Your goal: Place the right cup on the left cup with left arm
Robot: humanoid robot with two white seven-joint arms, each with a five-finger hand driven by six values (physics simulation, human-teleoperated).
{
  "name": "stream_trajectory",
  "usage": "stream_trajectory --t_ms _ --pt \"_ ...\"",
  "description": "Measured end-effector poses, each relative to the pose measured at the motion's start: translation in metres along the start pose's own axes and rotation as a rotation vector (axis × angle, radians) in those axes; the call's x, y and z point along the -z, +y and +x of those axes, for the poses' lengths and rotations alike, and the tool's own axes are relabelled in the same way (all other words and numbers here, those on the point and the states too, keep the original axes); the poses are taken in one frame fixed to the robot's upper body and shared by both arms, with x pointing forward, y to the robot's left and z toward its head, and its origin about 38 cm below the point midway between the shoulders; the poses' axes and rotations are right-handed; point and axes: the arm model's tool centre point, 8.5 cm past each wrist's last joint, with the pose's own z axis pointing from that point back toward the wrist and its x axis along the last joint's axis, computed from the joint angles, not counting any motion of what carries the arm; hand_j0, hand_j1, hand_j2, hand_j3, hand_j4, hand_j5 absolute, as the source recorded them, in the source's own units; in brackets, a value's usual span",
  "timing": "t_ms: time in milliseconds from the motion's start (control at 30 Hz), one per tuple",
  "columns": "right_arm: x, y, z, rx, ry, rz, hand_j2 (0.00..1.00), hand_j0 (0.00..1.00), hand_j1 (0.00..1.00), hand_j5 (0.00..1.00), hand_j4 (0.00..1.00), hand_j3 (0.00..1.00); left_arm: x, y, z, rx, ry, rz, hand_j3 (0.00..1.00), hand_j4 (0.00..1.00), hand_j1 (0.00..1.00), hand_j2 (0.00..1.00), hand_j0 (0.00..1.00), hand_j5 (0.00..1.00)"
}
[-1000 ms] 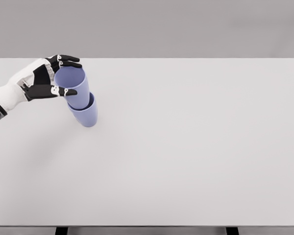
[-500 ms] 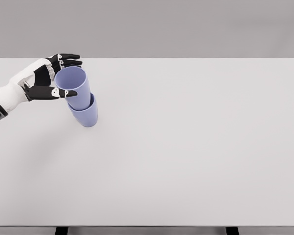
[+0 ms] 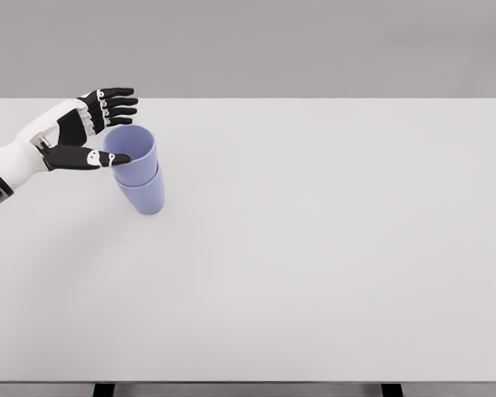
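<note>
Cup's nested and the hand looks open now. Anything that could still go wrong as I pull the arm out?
1. The left hand is open, but its thumb tip sits right at the rim of the top cup; I can't tell if it touches. Sweeping sideways could drag the cup.
2. The stack stands upright, with the bottom cup near the left end of the table; a nudge might topple it.

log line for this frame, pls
left hand: open beside upper cup | upper cup: nested in lower cup | stack: upright on table | right hand: not in view
</note>
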Motion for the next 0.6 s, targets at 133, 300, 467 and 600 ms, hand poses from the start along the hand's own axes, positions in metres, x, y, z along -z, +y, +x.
stream_trajectory --t_ms 133,300,467,600 --pt "0.0 0.0 0.0 0.0 0.0 0.0 1.0 1.0 1.0 1.0 1.0 1.0 0.0 0.0 0.001 0.001 -0.001 -0.001 0.93 0.93 0.93 0.93 0.93 0.93" --pt "0.0 0.0 0.0 0.0 0.0 0.0 1.0 1.0 1.0 1.0 1.0 1.0 0.0 0.0 0.004 0.005 -0.007 -0.003 1.0 1.0 1.0 1.0 1.0 1.0" --pt "0.0 0.0 0.0 0.0 0.0 0.0 1.0 1.0 1.0 1.0 1.0 1.0 -0.001 0.001 0.009 0.013 -0.017 -0.005 1.0 1.0 1.0 1.0 1.0 1.0" --pt "0.0 0.0 0.0 0.0 0.0 0.0 1.0 1.0 1.0 1.0 1.0 1.0 -0.014 0.003 0.008 0.008 -0.008 0.006 1.0 1.0 1.0 1.0 1.0 1.0"
